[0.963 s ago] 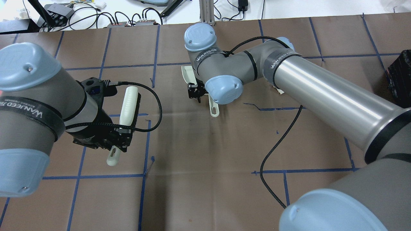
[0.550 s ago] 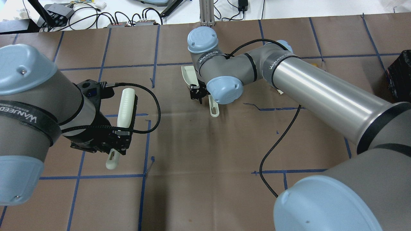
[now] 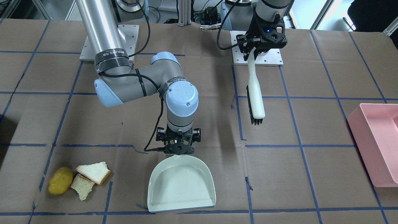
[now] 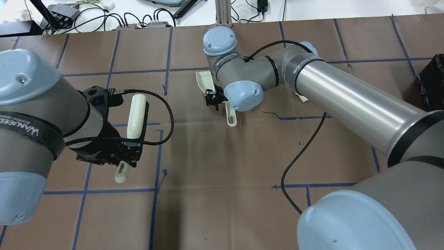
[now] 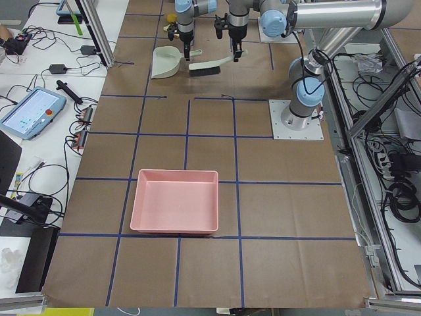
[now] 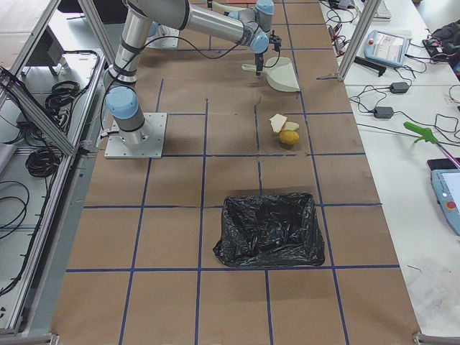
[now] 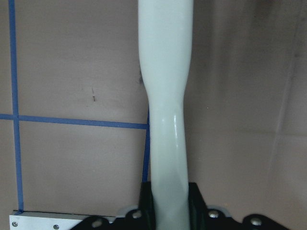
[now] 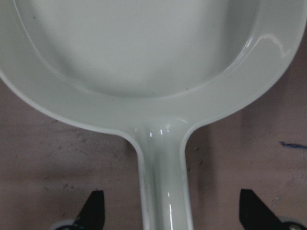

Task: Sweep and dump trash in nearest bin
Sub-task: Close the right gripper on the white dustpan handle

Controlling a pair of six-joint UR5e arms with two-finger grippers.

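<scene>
The trash lies together on the table: a yellow-brown potato-like lump (image 3: 60,180) and two torn pieces of white bread (image 3: 93,172), also in the exterior right view (image 6: 286,131). A pale dustpan (image 3: 182,186) lies flat, its mouth away from the robot. My right gripper (image 3: 179,150) is low over the dustpan's handle (image 8: 163,182) with its fingers (image 8: 93,213) spread wide either side, not touching it. My left gripper (image 3: 253,53) is shut on the handle of a pale brush (image 3: 255,96) with black bristles, held above the table.
A pink tray (image 3: 376,149) sits at the table end on my left (image 5: 174,201). A bin lined with a black bag (image 6: 269,230) sits at the end on my right, beyond the trash. A black cable (image 4: 298,152) hangs from the right arm.
The left arm has shifted the brush slightly to the view's left. The right wrist has edged slightly right over the dustpan handle. The dustpan has not moved.
</scene>
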